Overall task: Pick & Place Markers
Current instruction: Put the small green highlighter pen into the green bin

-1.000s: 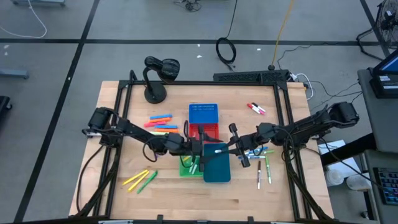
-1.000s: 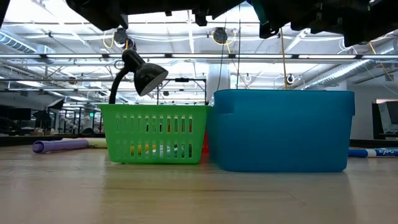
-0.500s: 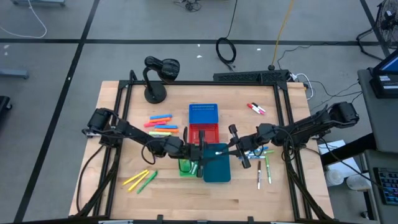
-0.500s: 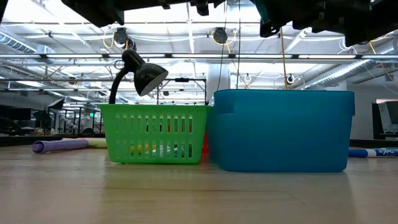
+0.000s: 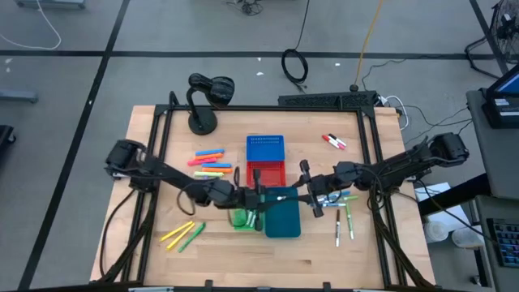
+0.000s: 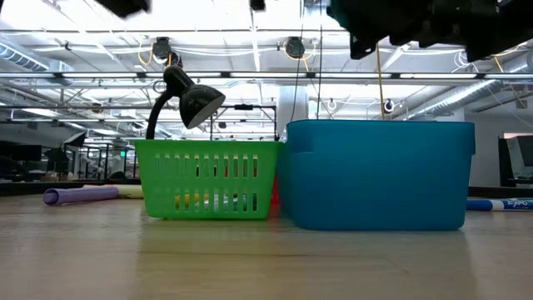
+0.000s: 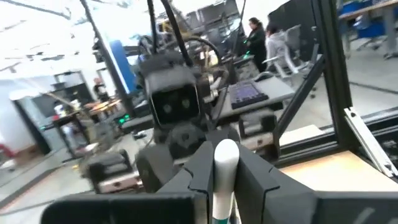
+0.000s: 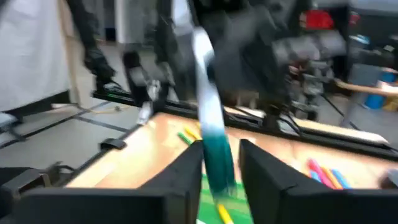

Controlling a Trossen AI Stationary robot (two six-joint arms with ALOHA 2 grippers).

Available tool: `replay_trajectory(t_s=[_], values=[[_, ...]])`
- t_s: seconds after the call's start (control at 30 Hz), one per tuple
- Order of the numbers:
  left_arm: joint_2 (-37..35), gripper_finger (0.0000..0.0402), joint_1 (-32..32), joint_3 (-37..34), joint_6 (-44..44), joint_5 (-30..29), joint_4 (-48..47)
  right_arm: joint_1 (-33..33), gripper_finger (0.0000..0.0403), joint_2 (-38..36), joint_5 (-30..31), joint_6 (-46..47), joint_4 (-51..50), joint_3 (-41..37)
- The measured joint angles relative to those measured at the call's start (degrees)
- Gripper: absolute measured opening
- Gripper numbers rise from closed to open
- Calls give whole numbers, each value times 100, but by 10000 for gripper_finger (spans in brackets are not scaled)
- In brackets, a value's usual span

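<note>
Over the middle of the table the two grippers meet nose to nose above the teal bin (image 5: 283,217), and one white marker (image 5: 280,197) with a teal-green end spans the gap between them, its long axis running along the line from one arm to the other. The left gripper (image 5: 261,199) is clamped on the marker: in its wrist view the white end (image 7: 225,157) stands up between the two dark fingers (image 7: 198,176), pinched tight. The right gripper (image 5: 306,197) faces it from the other side; in the right wrist view the marker's coloured end (image 8: 217,159) sits between its fingers (image 8: 186,168) with a gap showing on either side, so this grip looks slack or letting go, though the blur keeps me from being sure. The coming move turns on that relation: the marker lies across both grippers at once, held firmly only on the left, so the left arm is the one placed to carry it. It hangs well above the teal bin, to the right of the seam with the green bin (image 5: 244,217). Other markers lie on the table: an orange-pink-yellow cluster (image 5: 211,163) by the left arm, yellow and green ones (image 5: 183,234) near the front, and several (image 5: 343,221) under the right arm.
</note>
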Motion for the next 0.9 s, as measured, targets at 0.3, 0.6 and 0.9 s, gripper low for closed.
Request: replay_trajectory(t_s=[0.3, 0.6, 0.9], values=[[-1276, 38, -863, 6, -1716, -1634, -3192, -9, 190, -553, 1697, -62, -1030, -7], [-948, 38, -629, -81, -3971, -1842, -4927, -11, 198, -1662, 2064, 156, -2117, -7], [-850, 38, -56, -566, -6042, -90, -4892, -11, 192, -2300, 2051, 108, -2740, -2]])
